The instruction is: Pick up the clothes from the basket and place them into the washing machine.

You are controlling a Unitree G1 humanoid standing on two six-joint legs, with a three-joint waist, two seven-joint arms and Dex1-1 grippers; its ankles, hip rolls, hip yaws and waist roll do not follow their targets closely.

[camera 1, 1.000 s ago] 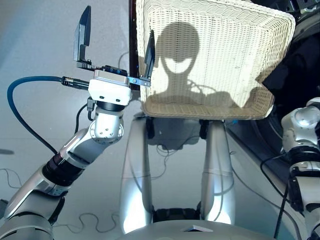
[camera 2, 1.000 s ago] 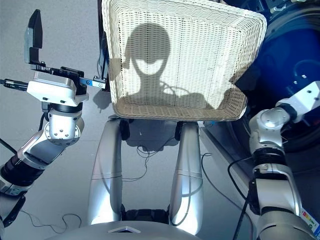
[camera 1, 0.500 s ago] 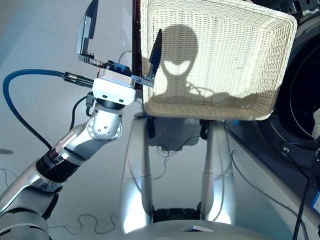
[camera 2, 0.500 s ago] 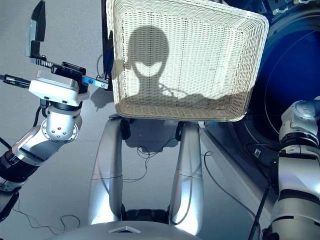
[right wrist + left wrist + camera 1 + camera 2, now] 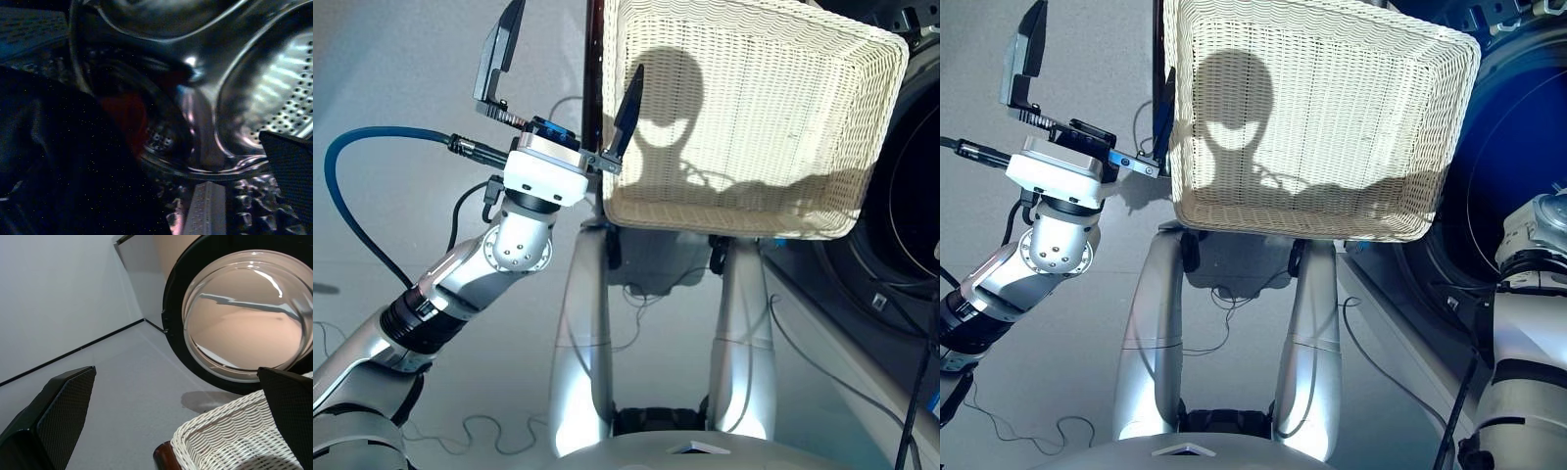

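The navy garment (image 5: 54,161) and red-orange cloth (image 5: 122,117) now lie inside the washing machine (image 5: 254,98) drum, with the right pincer's grip impossible to tell. The basket (image 5: 754,211) at twelve o'clock is bare. A second ago the right arm showed beside it; it has since reached into the drum, so loading looks nearly done. The left pincer (image 5: 566,83), at ten o'clock, stays wide open, empty.

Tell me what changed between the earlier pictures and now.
The right arm's forearm nearly left the left eye view, reaching toward the washing machine; the right gripper now looks into the drum, dark cloth beside it. The left gripper rose slightly, still open beside the basket, still empty.
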